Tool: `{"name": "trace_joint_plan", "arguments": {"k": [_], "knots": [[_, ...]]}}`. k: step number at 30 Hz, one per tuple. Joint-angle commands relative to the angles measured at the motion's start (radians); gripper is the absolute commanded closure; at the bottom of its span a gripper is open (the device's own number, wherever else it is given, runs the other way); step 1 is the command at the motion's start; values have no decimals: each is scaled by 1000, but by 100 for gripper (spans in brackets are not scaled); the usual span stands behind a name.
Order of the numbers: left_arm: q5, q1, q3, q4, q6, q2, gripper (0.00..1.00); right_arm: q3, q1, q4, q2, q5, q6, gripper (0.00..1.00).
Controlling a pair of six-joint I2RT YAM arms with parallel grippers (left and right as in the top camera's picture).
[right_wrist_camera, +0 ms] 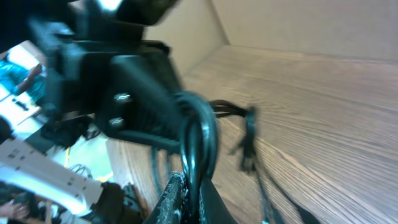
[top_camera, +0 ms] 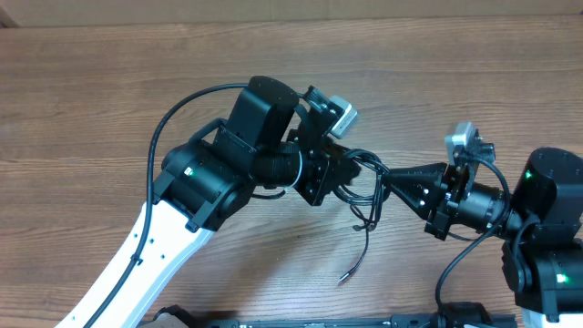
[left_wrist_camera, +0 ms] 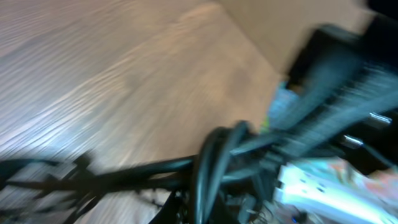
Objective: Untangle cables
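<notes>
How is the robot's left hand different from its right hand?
The left hand points right, the right hand points left. From above, the left hand is half hidden under its wrist; the right hand shows plainly as a pointed wedge. Both are shut on the cables, nearly tip to tip.

Glossy black cables (right_wrist_camera: 198, 143) over a matt wood-grain table (right_wrist_camera: 323, 112).

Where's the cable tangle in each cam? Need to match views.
Overhead: cables right of centre, between left tool and right tool; one end trails toward the bottom edge.
Left wrist: cables as a blurred black loop, low centre.
Right wrist: cables as a black loop, centre, reaching the bottom edge.
Shared landmark: wood-grain table.
</notes>
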Motion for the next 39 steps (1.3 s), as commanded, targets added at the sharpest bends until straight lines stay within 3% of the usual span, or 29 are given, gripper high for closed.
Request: {"name": "trace_joint_plan", "arguments": {"k": [1,6,21,28,34,35,37,39], "knots": [[-232,5,25,-14,-110,-4,96,15,-2,6,-6,-156,-96,96],[-278,30,25,3,-249,-4,96,15,-2,2,-6,-283,-188,96],[-381,36,25,150,-597,-4,96,15,-2,-189,-6,-172,-246,96],[-304,36,25,266,-593,-4,96,15,-2,-347,-6,74,-246,96],[-244,35,25,277,-412,-4,96,15,-2,-414,-6,200,-244,95],[-239,35,25,264,-366,-4,96,15,-2,-414,-6,202,-237,88],[-224,34,25,227,-267,-4,96,15,-2,-406,-6,210,-209,66],[-199,34,25,186,-170,-4,96,15,-2,-391,-6,246,-163,37]]}}
